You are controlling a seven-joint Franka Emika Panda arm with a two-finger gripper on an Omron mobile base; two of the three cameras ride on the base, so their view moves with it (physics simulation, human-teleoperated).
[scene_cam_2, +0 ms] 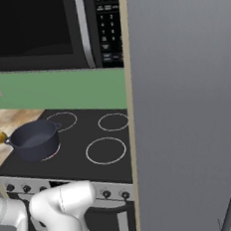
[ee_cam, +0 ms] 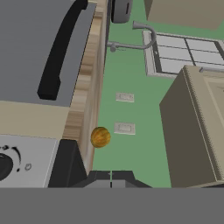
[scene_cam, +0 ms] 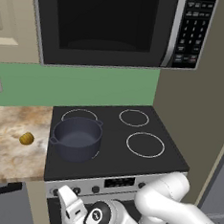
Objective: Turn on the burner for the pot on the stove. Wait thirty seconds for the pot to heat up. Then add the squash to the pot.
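Nearest the base, the gripper [ee_cam: 111, 180] hangs low before the silver front panel of the stove [scene_cam: 125, 148], its fingers closed on nothing, close to a black knob [ee_cam: 3, 166] at the panel's left end. The step in hand is judged to be turning on the burner under the pot; doing it well likely means choosing the knob that matches the front-left ring and pressing squarely before twisting. On the black glass, the pot [scene_cam: 77, 138] stands lidless over the front-left burner [scene_cam: 97, 154], which shows only as an arc at its base. The squash [scene_cam: 26, 138] lies on the marbled counter [scene_cam: 9, 153] just left of the stove, apart from the pot. Beyond, a green wall [scene_cam: 77, 87] rises to a black microwave [scene_cam: 107, 22].
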